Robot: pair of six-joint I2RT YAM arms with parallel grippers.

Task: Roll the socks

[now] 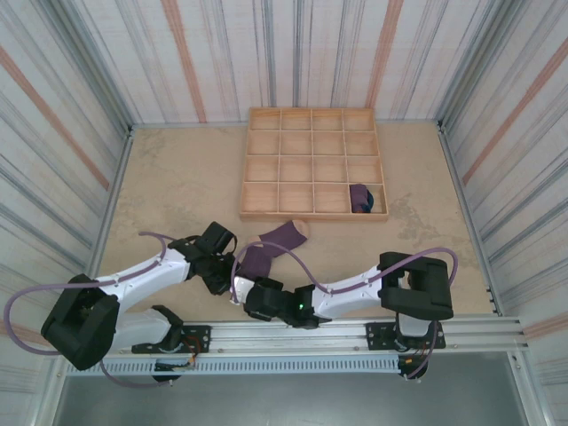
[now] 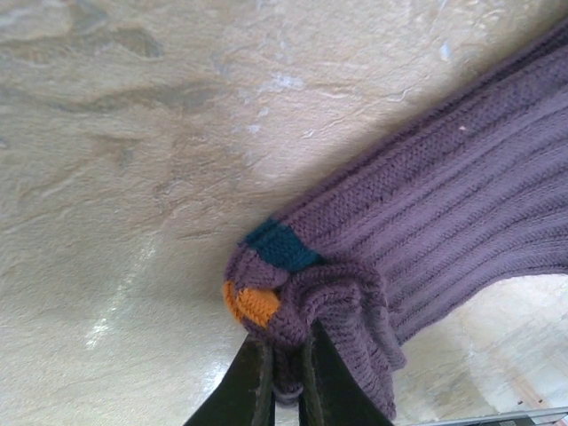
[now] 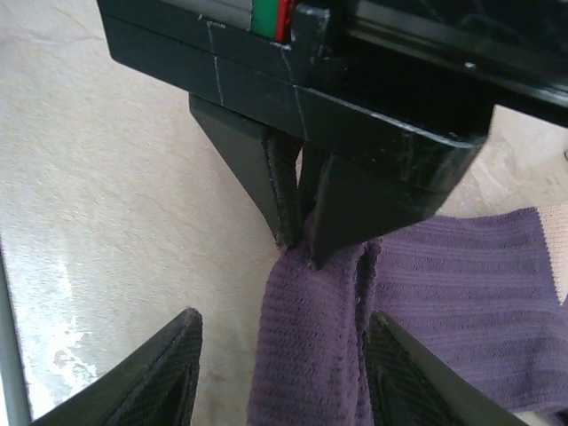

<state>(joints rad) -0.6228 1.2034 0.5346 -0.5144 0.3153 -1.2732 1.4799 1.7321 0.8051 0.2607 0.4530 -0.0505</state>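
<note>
The left gripper [image 2: 282,395] was pressed together on one bunched end of the loose sock [image 1: 277,241]. It pinched a knot of purple knit just beside a teal patch [image 2: 282,246] and an orange patch [image 2: 253,304]. Held this way, that end looked like the anchor for a roll: a fixed core that the rest of the fabric could be wound around.

The loose sock lay on the worktop [image 1: 177,177] around the middle, toward the near edge. It ran from the two grippers away toward the far edge, and its pale peach end [image 1: 302,229] stopped just beside the near rim of the tray [image 1: 312,216].

The right gripper [image 3: 284,324] faced the left one from close by. Its jaws were spread, with one finger on either side of the purple fabric just below the pinch. The right-hand finger seemed to brush the cloth, but nothing was clamped. It appeared placed to take the fabric next to the pinch and begin turning it.

The wooden tray, split into a grid of compartments, sat at the middle of the far half of the worktop. A rolled sock [image 1: 362,198], a small purple bundle showing some teal, rested in the compartment at the tray's near right corner.

The main crowding was between the grippers themselves. In the right wrist view the left gripper's body hung directly over the right one's spread jaws, so there was probably little room to close or twist without the fingers meeting. The tray rim beside the peach end could also catch the sock if it were pushed farther away.
</note>
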